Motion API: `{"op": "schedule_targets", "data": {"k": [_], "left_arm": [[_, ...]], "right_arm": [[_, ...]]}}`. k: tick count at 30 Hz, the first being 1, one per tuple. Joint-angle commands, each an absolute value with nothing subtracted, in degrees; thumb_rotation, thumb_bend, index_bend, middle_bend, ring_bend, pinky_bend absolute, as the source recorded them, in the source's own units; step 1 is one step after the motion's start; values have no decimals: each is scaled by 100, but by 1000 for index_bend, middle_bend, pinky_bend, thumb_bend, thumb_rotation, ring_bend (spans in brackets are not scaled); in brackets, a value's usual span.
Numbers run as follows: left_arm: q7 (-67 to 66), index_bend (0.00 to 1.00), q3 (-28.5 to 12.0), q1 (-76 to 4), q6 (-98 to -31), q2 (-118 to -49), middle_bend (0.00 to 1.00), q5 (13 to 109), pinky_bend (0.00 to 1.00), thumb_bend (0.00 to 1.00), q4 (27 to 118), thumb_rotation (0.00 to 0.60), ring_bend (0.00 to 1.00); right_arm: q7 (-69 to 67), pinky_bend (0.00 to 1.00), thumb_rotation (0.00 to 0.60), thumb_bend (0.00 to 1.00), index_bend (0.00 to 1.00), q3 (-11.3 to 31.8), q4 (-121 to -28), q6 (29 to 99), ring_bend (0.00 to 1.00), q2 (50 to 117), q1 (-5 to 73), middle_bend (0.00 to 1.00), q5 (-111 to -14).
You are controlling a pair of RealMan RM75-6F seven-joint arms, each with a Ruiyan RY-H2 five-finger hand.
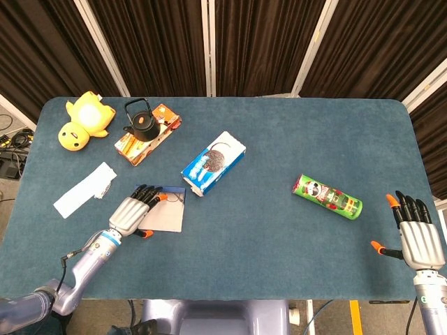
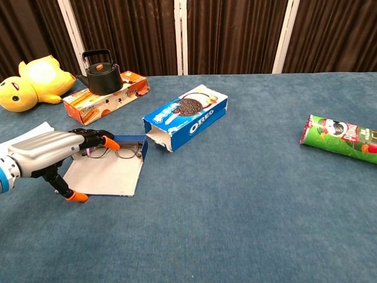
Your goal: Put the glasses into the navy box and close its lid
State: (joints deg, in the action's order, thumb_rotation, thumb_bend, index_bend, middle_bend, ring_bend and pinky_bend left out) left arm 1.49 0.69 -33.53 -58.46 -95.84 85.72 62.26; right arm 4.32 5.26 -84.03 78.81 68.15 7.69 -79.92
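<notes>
Left robot hand [image 2: 50, 154] hovers empty, fingers extended, over the one navy box [image 2: 115, 167], whose lid lies flat open. The one pair of glasses [image 2: 118, 152] seems to lie in the box, ready for closing. Right robot hand [image 1: 419, 237] idles, spread, well clear.

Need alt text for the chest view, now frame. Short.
The robot's silver left hand, fingers extended, reaches over an open navy box on the blue table, one orange fingertip by the thin-framed glasses at the box's far end. Behind stand a blue Oreo carton, a black kettle on an orange box, and a yellow plush; a green Pringles can lies right.
</notes>
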Motion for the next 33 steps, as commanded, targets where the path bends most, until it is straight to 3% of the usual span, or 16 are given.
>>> {"op": "schedule_targets", "data": {"k": [1, 4, 33], "left_arm": [[167, 152, 84, -3350, -5841, -9577, 0, 8590, 0, 407, 6232, 600, 0], [168, 152, 90, -3348, -5854, -9574, 0, 8609, 0, 450, 6234, 600, 0], [262, 175, -191, -3478, -5840, -9548, 0, 8477, 0, 457, 6187, 600, 0]], "right_arm": [[428, 0, 600, 0, 0, 524, -8399, 7876, 0, 6815, 770, 0, -7992], [427, 0, 600, 0, 0, 522, -8395, 7870, 0, 6819, 773, 0, -7991], [441, 0, 600, 0, 0, 514, -8369, 7800, 0, 6835, 790, 0, -7951]]}}
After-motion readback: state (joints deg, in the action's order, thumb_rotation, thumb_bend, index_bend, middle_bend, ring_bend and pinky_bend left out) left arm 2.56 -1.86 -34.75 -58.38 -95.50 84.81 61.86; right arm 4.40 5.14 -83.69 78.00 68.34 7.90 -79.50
